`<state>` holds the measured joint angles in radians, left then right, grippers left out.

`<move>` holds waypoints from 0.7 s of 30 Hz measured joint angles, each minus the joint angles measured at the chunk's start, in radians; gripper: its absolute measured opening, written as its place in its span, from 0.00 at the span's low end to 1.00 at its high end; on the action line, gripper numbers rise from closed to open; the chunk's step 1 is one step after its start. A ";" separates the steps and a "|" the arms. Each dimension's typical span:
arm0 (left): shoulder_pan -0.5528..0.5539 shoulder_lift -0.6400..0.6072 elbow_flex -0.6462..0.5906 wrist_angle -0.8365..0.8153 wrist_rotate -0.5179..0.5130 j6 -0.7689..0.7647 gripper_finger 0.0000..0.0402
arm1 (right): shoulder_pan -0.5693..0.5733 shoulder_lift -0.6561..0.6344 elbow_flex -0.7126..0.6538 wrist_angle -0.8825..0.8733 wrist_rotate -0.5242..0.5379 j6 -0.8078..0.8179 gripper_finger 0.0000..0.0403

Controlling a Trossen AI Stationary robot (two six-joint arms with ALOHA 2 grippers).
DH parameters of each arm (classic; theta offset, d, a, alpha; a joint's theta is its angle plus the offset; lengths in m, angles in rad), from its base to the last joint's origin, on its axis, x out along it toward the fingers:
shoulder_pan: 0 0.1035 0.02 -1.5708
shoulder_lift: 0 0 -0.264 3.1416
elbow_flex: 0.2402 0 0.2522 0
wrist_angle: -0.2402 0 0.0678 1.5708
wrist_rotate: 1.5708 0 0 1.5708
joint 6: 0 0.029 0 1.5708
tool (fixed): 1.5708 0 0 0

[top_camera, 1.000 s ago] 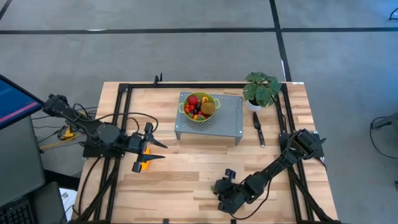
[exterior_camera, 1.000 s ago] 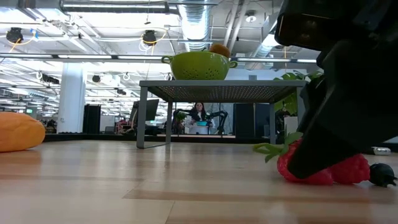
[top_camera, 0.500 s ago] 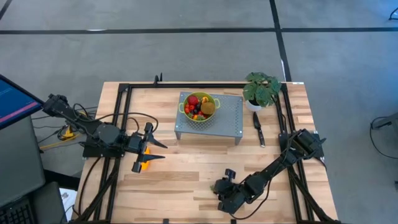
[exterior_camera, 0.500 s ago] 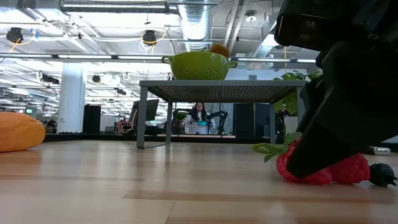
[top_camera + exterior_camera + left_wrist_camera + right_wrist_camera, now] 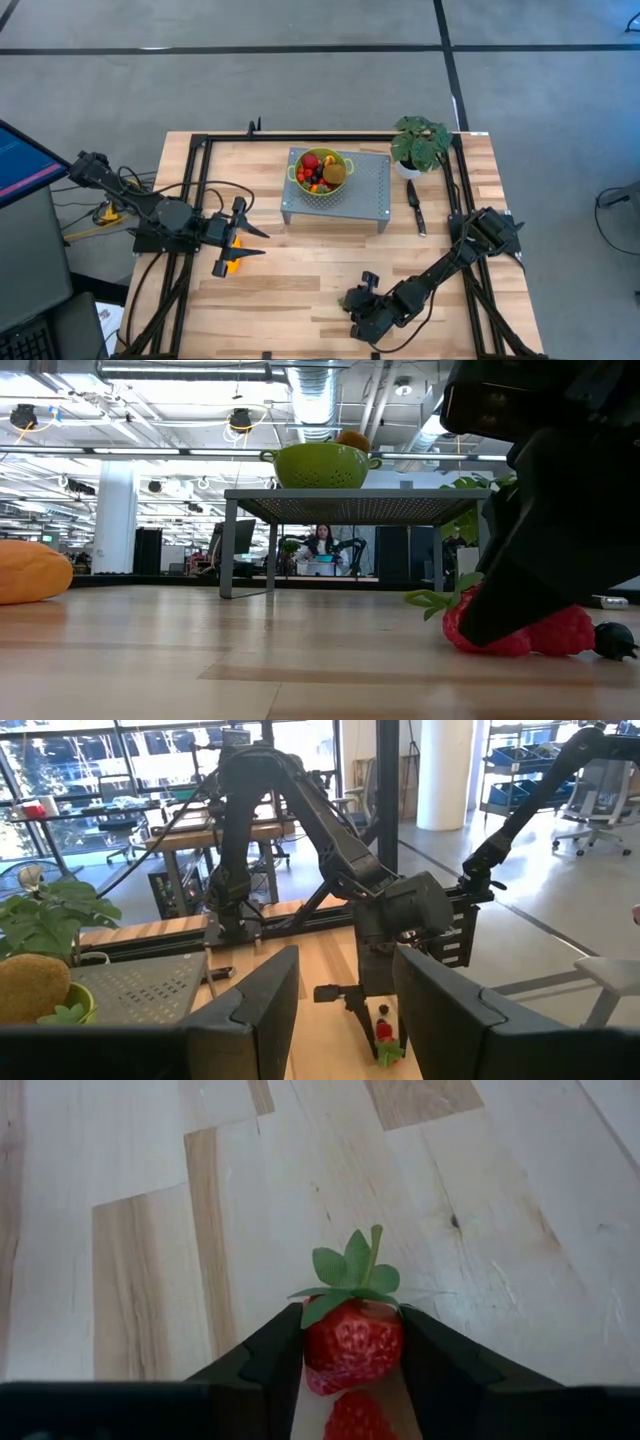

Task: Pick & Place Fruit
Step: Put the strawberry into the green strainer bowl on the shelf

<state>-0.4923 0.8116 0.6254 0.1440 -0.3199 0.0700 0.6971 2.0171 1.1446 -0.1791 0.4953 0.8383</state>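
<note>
R end effector (image 5: 350,1355) on strawberry (image 5: 352,1342)

2 arms (image 5: 150,210), 1 bowl (image 5: 320,172), 1 plant (image 5: 420,142), 1 knife (image 5: 414,206), 2 strawberries (image 5: 352,1342).

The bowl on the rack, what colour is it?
The bowl is lime green; low view shows best.

Robotics lab in open-plan industrial office: exposed ceiling ducts (image 5: 320,390) & pipes, grey concrete floor (image 5: 300,80), rows of workbenches (image 5: 180,830), office chairs (image 5: 590,805), person seated at far workstation (image 5: 321,545), monitor (image 5: 20,160) beside wooden desk (image 5: 300,270).
</note>
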 joint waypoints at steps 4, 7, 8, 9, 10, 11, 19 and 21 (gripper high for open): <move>0.000 0.000 0.000 0.000 -0.003 0.000 0.39 | -0.002 0.000 0.000 0.000 0.000 0.000 0.36; 0.000 0.000 0.000 0.000 -0.003 0.000 0.39 | -0.006 0.000 0.000 0.004 0.000 -0.002 0.32; 0.000 0.000 0.000 0.000 -0.003 0.000 0.39 | -0.006 0.000 0.000 0.010 0.000 -0.007 0.31; 0.000 0.000 0.000 0.000 -0.003 0.000 0.39 | -0.006 0.000 0.000 0.020 0.000 -0.019 0.30; 0.000 0.000 0.000 0.000 -0.003 0.000 0.39 | -0.006 0.000 0.000 0.035 0.000 -0.034 0.30; 0.000 0.000 0.000 0.000 -0.003 0.000 0.39 | -0.006 0.000 0.000 0.052 0.001 -0.053 0.30; 0.000 0.000 0.000 0.003 -0.003 0.000 0.39 | -0.038 -0.002 0.056 0.067 0.001 -0.210 0.36; 0.000 0.000 0.000 0.006 -0.002 0.000 0.39 | -0.053 -0.002 0.087 0.038 0.001 -0.259 0.34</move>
<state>-0.4924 0.8116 0.6254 0.1499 -0.3222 0.0700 0.6445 2.0148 1.2320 -0.1408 0.4964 0.5790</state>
